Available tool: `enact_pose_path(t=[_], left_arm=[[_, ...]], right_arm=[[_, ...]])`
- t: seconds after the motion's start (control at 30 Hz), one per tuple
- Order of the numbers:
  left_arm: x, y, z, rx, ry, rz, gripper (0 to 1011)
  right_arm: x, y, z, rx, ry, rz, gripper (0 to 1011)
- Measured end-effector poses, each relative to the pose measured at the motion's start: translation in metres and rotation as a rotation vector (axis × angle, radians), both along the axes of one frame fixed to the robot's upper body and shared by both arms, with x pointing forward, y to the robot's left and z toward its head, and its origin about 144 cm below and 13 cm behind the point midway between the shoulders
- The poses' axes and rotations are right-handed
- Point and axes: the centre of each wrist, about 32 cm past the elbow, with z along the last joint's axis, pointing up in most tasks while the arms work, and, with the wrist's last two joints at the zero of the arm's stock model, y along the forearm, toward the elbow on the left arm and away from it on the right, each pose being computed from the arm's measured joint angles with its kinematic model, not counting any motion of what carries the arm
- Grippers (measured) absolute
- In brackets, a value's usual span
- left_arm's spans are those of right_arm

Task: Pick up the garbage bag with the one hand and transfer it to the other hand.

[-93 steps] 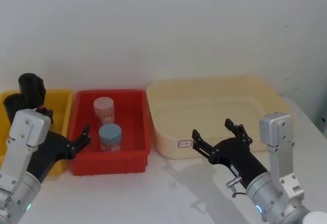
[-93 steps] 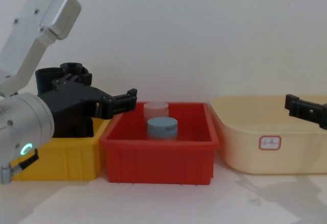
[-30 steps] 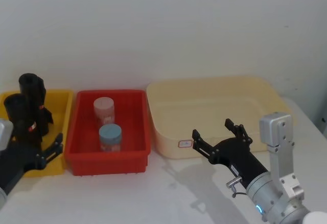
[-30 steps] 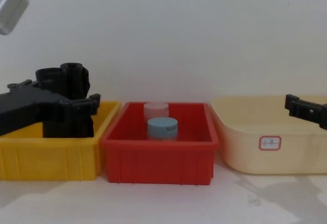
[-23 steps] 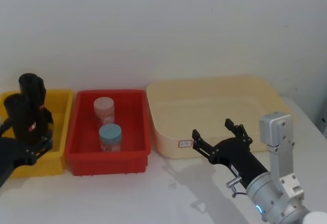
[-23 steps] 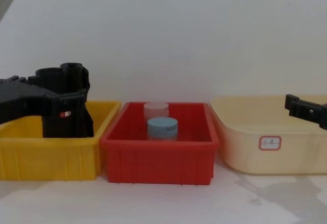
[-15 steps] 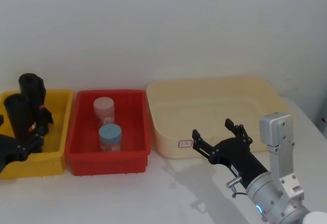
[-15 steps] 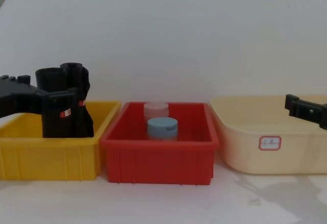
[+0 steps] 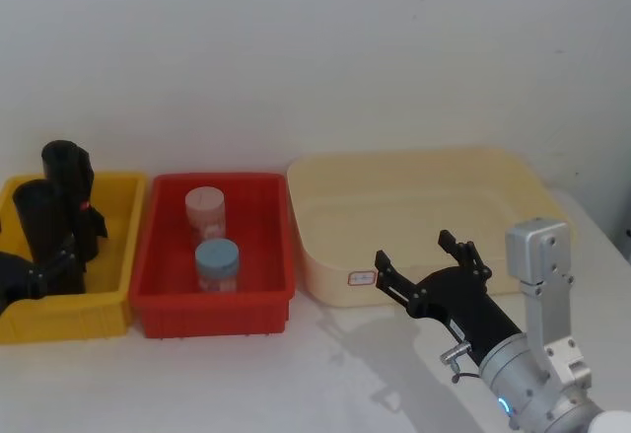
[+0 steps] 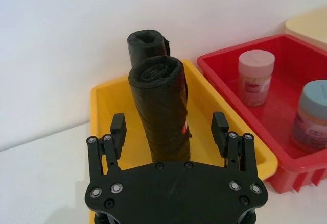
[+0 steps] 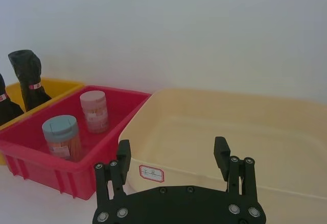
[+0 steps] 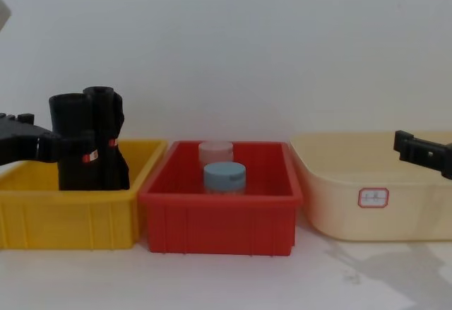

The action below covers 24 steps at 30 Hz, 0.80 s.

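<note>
The garbage bag (image 9: 37,224), a thick black roll with a red-and-white label, stands upright at the front of the yellow bin (image 9: 110,307). A slimmer black roll (image 9: 65,179) stands just behind it. My left gripper (image 10: 169,128) is open and level with the bag's lower half. In the left wrist view the garbage bag (image 10: 159,109) shows between its two fingers (image 10: 117,129). In the head view this left gripper (image 9: 44,270) sits at the far left edge. My right gripper (image 9: 429,258) hangs open and empty over the table in front of the cream tub.
A red bin (image 9: 212,313) beside the yellow one holds a pink-lidded jar (image 9: 205,210) and a blue-lidded jar (image 9: 217,261). A large cream tub (image 9: 414,169) stands to its right. A white wall runs close behind the bins. Bare white table lies in front.
My left arm has swung left from over the red bin's near corner and drawn back to the yellow bin, its open gripper now lined up on the garbage bag. The right arm has stayed put.
</note>
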Motion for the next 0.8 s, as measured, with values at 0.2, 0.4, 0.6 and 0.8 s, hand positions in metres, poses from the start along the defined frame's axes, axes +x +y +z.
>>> enact_pose_path(t=[0.2,0.4,0.6,0.8], left_arm=[[0.012,0.000,-0.001,0.006,0.006,0.006,1001],[0.022,-0.001,-0.001,0.011,0.004,0.007,1001],[0.032,-0.003,-0.001,0.022,0.001,0.009,1001],[0.040,-0.003,-0.001,0.030,0.002,0.009,992]], right_arm=[[0.000,0.000,0.000,0.000,0.000,0.000,1000],[0.000,0.000,0.000,0.000,0.000,0.000,1000],[0.000,0.000,0.000,0.000,0.000,0.000,1000],[0.000,0.000,0.000,0.000,0.000,0.000,1000]])
